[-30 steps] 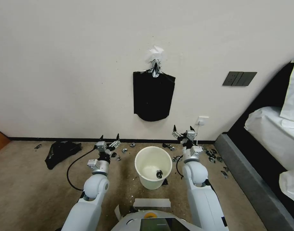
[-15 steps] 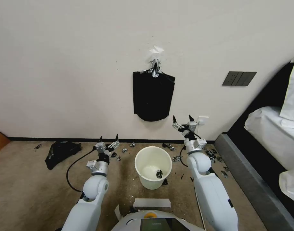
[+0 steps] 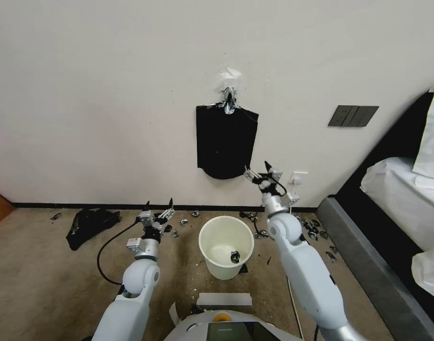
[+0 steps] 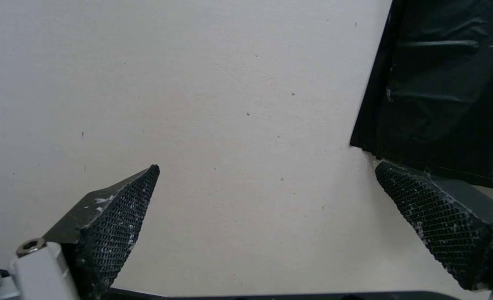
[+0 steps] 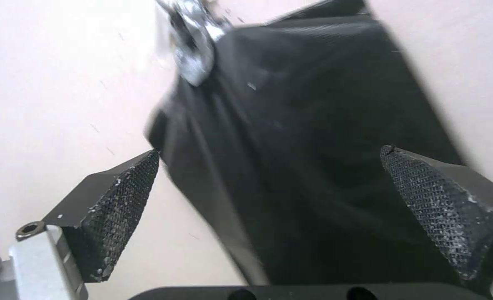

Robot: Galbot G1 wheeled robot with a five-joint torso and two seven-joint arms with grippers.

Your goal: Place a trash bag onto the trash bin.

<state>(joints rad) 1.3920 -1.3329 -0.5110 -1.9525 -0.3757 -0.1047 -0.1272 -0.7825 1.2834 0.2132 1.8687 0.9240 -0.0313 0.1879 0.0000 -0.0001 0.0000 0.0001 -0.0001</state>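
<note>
The trash bin (image 3: 221,271), a cream-white pail, stands on the carpet between my arms with a small dark scrap inside. On the wall a trash bag, a flat black sheaf (image 3: 226,142), hangs from a silver clip (image 3: 229,100). My right gripper (image 3: 257,167) is raised, open, just below and right of the sheaf's bottom edge. In the right wrist view the sheaf (image 5: 313,125) and clip (image 5: 194,62) lie ahead of the open right gripper (image 5: 271,150). My left gripper (image 3: 159,202) is open, low, left of the bin. The left gripper (image 4: 267,166) faces bare wall beside the sheaf (image 4: 446,91).
A squashed black plastic heap (image 3: 91,225) lies on the floor at the left by the wall. Small dark and silver scraps (image 3: 316,232) litter the carpet near the skirting. A bed with a grey base (image 3: 363,265) runs along the right. A tape strip (image 3: 225,299) lies near my base.
My right arm has risen and swung left, from beside the bin up to the sheaf's lower right corner. The left arm has barely moved.
</note>
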